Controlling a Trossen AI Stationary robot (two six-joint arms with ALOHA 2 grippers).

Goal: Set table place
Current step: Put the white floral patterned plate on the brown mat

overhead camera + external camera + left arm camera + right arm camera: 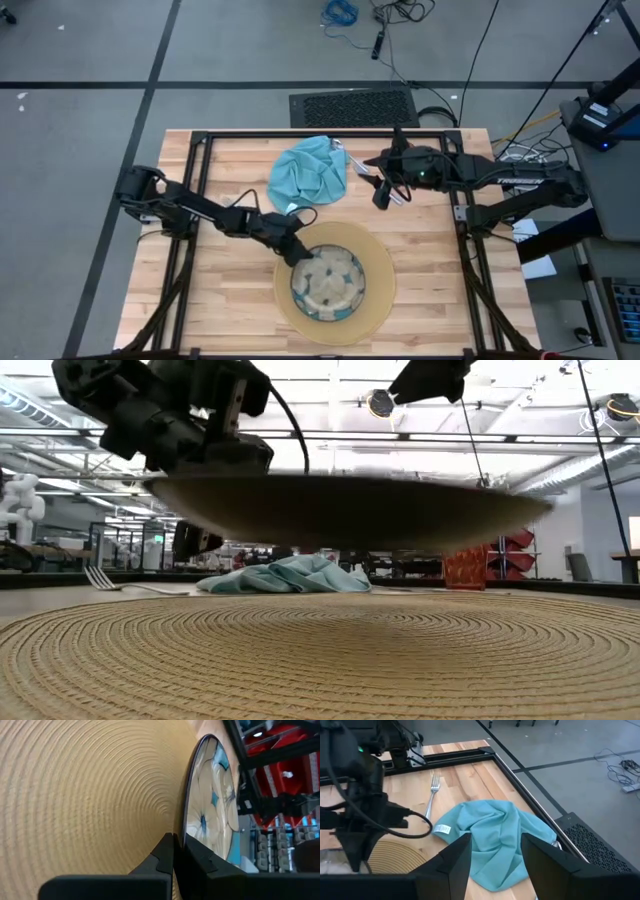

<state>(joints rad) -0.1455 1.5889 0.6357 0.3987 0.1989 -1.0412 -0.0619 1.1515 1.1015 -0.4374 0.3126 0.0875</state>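
- High view: your left gripper [296, 254] pinches the plate [328, 282] at its rim, about ten o'clock, over the round mat [380, 300] on the table [230, 310]. The right gripper [383, 196] hangs beside the napkin [308, 170], at its three o'clock.
- Low view: the plate hovers clear of the coiled, woven mat, slightly tilted. It looks ceramic, so you should judge it stiff, slick and breakable.
- Left wrist view: the fingers [162, 854] clamp only the thin edge; a fuller bite seems safer.
- Right wrist view: fingers spread, empty, above the soft, crumpled napkin; the fork [432, 795] lies at its ten o'clock.
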